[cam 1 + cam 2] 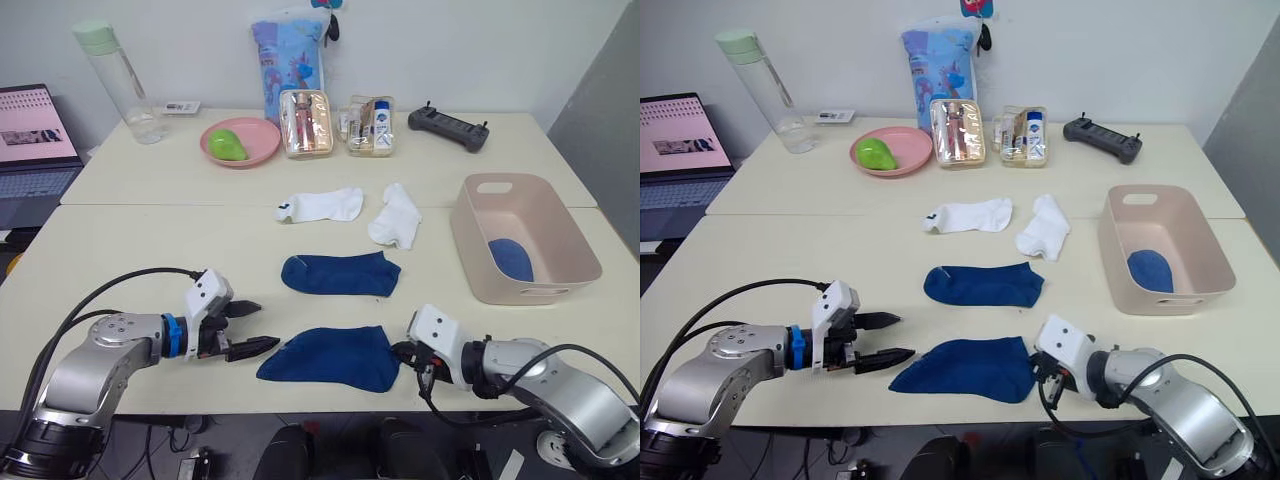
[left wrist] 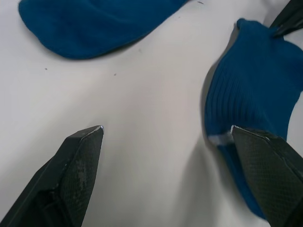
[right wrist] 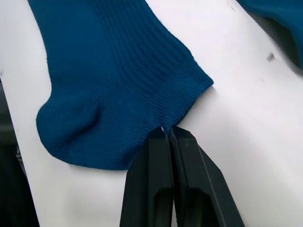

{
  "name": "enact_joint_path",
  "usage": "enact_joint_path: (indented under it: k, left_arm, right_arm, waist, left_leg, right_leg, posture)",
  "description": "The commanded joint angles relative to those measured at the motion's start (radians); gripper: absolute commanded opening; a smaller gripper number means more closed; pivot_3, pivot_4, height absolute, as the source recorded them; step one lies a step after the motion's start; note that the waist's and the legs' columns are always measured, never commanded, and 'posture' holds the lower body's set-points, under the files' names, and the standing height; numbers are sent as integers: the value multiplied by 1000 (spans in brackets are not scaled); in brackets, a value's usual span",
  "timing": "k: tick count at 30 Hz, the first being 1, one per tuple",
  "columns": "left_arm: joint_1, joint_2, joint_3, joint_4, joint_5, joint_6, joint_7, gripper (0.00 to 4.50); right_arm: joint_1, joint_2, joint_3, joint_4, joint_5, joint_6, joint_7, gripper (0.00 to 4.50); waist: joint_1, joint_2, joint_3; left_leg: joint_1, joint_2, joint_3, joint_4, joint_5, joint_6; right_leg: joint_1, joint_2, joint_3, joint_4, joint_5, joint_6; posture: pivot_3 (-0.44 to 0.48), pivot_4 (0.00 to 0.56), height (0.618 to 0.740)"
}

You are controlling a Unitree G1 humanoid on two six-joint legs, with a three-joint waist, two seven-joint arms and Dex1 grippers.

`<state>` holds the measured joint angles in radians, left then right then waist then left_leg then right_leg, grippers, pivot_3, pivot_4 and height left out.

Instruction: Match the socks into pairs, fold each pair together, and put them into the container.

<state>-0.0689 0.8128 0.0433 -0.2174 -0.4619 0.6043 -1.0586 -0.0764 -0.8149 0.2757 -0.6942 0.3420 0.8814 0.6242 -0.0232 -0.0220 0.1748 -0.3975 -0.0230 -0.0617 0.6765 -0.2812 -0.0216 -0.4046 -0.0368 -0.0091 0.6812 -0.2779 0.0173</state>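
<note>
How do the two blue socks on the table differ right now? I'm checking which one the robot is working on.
The near blue sock lies at the table's front edge, pinched at its cuff by the shut right gripper; the far blue sock lies mid-table, untouched. The open left gripper has one fingertip at the near sock's toe end; nothing is near the far sock. Both are solid blue, flat and alike in size.

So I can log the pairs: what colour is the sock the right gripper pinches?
Solid royal blue sock, clearest in the right wrist view.
</note>
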Motion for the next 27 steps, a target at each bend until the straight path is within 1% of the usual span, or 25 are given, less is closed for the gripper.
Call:
enact_joint_path:
  k: [1, 6, 12, 15, 19, 23, 24, 27]
  left_arm:
    - [3, 0, -26, -95, -14, 21, 9, 4500]
    - [2, -21, -81, -142, -5, 39, 31, 4500]
    - [-6, -74, -159, -115, 82, 14, 123, 4500]
    - [-1, -81, -186, -104, 109, -10, 129, 3871]
    - [-3, -80, -204, -110, 87, 15, 109, 2625]
    - [12, -79, -227, -103, 99, -5, 102, 1392]
    - [13, -79, -225, -97, 99, -10, 103, 1047]
    - [15, -80, -133, -104, 32, 24, 117, 131]
  right_arm:
    - [15, -49, -79, -23, 25, -16, 53, 42]
    - [1, -38, -73, -20, 11, -9, 59, 42]
    - [-8, -19, -60, -29, 5, 5, 54, 42]
    - [-9, -18, -62, -28, 3, 4, 55, 0]
    - [-9, -15, -64, -27, 1, 5, 55, 0]
    - [-12, -10, -65, -30, 0, 7, 51, 0]
    - [-14, -9, -65, -30, 0, 8, 51, 0]
    - [-21, 13, -86, -43, 35, 23, 58, 0]
  waist:
    - [0, 0, 0]
    - [-1, 0, 0]
    - [2, 0, 0]
    - [4, 1, -1]
    - [4, 1, -1]
    - [4, 1, -1]
    - [5, 1, -1]
    - [3, 1, -1]
  left_leg:
    - [0, 0, 0, 0, 0, 0]
    - [0, 1, 0, 0, 0, 0]
    - [0, 0, 0, 0, 0, 0]
    - [1, 0, 0, 0, 0, 0]
    - [1, 0, 0, 0, 0, 0]
    - [1, 0, 0, 0, 0, 0]
    - [1, 0, 0, 0, 0, 0]
    - [1, 0, 0, 0, 0, 0]
  right_leg:
    - [0, 0, 0, 0, 0, 0]
    - [0, 1, 0, 0, 0, 0]
    - [1, 1, 0, 0, 0, 0]
    - [1, 1, 0, 0, 0, 0]
    - [1, 1, 0, 0, 0, 0]
    - [1, 1, 0, 0, 0, 0]
    - [1, 1, 1, 0, 0, 0]
    - [1, 1, 1, 0, 0, 0]
  posture:
    - [0, 150, 733]
    - [0, 150, 733]
    - [0, 150, 733]
    - [0, 150, 733]
    - [0, 150, 733]
    - [0, 150, 733]
    - [0, 150, 733]
    - [0, 150, 733]
